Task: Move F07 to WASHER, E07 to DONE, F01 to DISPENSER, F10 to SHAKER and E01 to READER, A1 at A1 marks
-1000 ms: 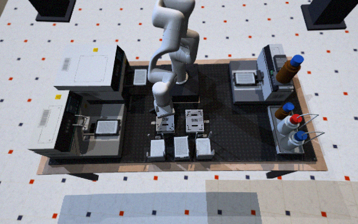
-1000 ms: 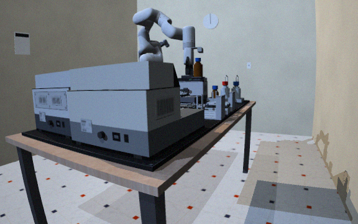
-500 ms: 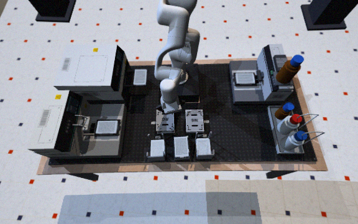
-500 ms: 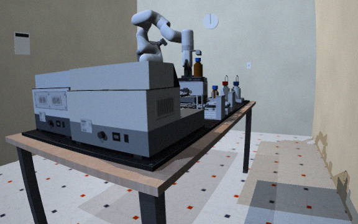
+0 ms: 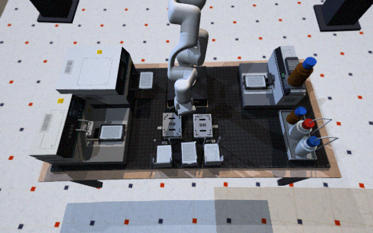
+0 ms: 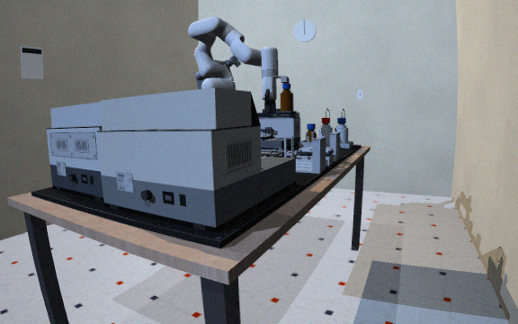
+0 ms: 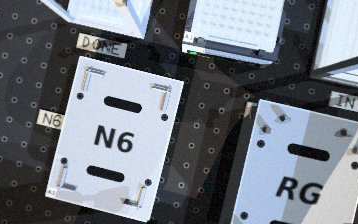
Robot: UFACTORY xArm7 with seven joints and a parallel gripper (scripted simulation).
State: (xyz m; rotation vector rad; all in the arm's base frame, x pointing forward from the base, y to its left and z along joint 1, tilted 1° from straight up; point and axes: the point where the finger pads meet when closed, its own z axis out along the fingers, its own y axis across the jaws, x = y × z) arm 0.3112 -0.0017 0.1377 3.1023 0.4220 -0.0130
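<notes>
My gripper (image 5: 184,110) hangs open and empty above the deck, behind and between the RG nest (image 5: 171,127) and the N6 nest (image 5: 203,125). Its fingers do not show in the wrist view. That view looks down on the empty N6 nest (image 7: 116,137) and the empty RG nest (image 7: 305,165). Beyond them are the DONE rack (image 7: 107,12), a white plate on the middle station (image 7: 237,22) and the IN rack (image 7: 350,40). In the overhead view these are the IN rack (image 5: 164,155), the middle plate (image 5: 189,153) and the DONE rack (image 5: 213,153). More plates sit on the left front instrument (image 5: 111,132), the left rear instrument (image 5: 146,79) and the right instrument (image 5: 255,81).
Two tall grey instrument housings (image 5: 92,71) fill the left side of the deck. Bottles (image 5: 301,72) stand on and beside the right instrument, with wash bottles in a tray (image 5: 301,136). The arm's base (image 5: 188,85) stands at the back centre.
</notes>
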